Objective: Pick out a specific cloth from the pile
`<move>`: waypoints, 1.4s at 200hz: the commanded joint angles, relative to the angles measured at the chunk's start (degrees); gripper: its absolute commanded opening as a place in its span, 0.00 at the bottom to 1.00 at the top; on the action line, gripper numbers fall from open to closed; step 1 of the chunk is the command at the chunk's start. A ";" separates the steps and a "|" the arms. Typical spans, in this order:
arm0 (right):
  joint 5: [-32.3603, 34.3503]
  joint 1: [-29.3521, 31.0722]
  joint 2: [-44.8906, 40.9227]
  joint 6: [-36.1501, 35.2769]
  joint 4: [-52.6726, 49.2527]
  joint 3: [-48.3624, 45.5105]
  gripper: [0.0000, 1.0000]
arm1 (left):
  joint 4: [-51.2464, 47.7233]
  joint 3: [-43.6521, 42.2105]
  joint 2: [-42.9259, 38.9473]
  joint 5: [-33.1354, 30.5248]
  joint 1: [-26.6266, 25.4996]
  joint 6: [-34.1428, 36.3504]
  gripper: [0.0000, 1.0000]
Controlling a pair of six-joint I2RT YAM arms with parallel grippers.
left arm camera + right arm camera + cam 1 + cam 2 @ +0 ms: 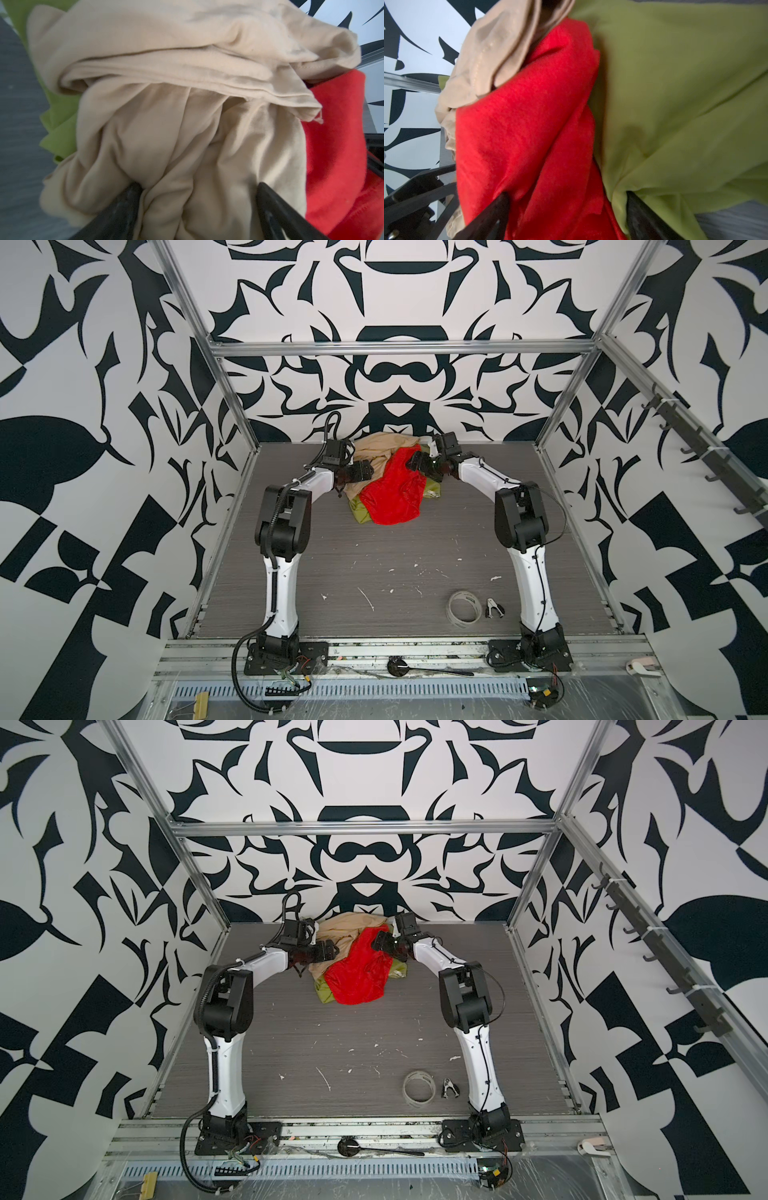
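Judging this the grasping step, I see the right gripper [568, 196] spread astride the thin bright red cloth [390, 493] atop the soft cloth heap [368, 483], the left gripper [199, 187] spread on the beige-tan cloth [166, 62]; next, pinch red alone, not the olive-green fabric [675, 83].

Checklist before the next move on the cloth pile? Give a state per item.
1. Red cloth between the fingers of the right gripper: ok.
2. Only red in there: not ok, an edge of the olive-green cloth lies against one finger.
3. Red free of the other cloths: not ok, the beige cloth overlaps one end.
4. Left gripper off the red: ok, it straddles beige folds.
5. Both jaws wide apart: ok.
6. How deep the red fold sits in the right jaws: cannot tell.
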 commanded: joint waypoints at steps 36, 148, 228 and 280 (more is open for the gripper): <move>-2.31 2.30 0.92 -0.59 -1.63 4.76 0.85 | -1.93 -6.73 -6.40 -1.70 0.29 -1.86 0.90; 1.47 0.56 -8.99 -5.60 -5.43 0.45 0.84 | -3.28 -7.11 -13.24 -3.49 0.38 0.24 0.93; -0.99 0.85 -12.92 -3.84 -2.36 -6.50 0.66 | -3.87 -10.13 -19.64 -0.51 0.18 -0.29 0.94; -0.64 2.27 -12.45 -3.67 -2.27 -8.11 0.60 | -5.71 -12.54 -21.96 2.39 -0.93 -1.76 0.93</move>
